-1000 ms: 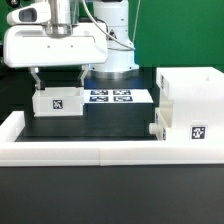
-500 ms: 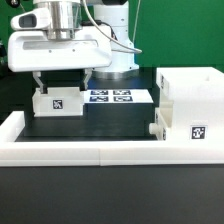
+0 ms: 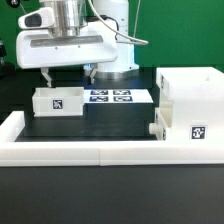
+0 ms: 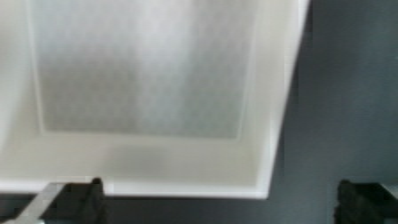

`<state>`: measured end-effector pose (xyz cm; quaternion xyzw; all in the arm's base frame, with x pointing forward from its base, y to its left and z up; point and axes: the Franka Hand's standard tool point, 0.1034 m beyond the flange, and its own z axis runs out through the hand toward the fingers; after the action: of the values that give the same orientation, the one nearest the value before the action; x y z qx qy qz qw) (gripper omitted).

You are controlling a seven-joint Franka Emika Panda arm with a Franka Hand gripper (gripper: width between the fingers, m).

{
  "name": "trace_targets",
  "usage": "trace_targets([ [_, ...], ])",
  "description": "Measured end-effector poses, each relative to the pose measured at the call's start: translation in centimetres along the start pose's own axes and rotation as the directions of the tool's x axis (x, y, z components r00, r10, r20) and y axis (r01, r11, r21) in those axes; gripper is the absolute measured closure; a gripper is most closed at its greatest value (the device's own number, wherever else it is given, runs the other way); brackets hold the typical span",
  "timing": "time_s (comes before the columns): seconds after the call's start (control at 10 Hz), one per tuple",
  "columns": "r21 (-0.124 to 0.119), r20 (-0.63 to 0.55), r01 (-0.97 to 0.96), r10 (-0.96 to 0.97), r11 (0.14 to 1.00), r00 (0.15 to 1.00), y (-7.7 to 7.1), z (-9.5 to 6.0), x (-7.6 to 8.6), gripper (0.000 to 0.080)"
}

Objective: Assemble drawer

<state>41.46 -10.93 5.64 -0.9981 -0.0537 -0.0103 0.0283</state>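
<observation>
Exterior view: the black tabletop (image 3: 110, 122) carries all the parts, and a long low white wall (image 3: 80, 150) edges its near side. The largest part of the drawer is the tall housing (image 3: 190, 100), which stands at the exterior view's right, touching the wall. The gripper (image 3: 67, 74) hangs over the other side. It is wide open and holds nothing, and its fingertips (image 3: 45, 74) are just above the small tray (image 3: 58, 100) without touching it.

The tray sits on the tabletop at the exterior view's left, directly under the gripper, with its tagged face toward this camera. The marker board (image 3: 115, 97) lies flat just beside it.

In the wrist view the open tray fills most of the picture. One fingertip is over the tray itself and the other is over bare tabletop, so I judge the gripper is a little off-centre toward the housing. The tray looks longer across the line of the fingers, so they span its shorter width.

A small knobbed piece (image 3: 156, 129), probably the second tray, touches the housing's lower corner.
</observation>
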Motion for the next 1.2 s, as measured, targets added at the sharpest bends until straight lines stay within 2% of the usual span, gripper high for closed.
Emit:
trace_targets([
  [0.5,-0.001,-0.002,0.004,-0.004,1.0,1.0,0.0,0.1,0.0,0.015],
  [0.7,-0.015,-0.018,-0.004,0.004,1.0,1.0,-0.5,1.0,-1.1,0.015],
  [1.2,-0.022,-0.018,0.012,-0.012,1.0,1.0,-1.0,3.9,-3.4,0.015],
])
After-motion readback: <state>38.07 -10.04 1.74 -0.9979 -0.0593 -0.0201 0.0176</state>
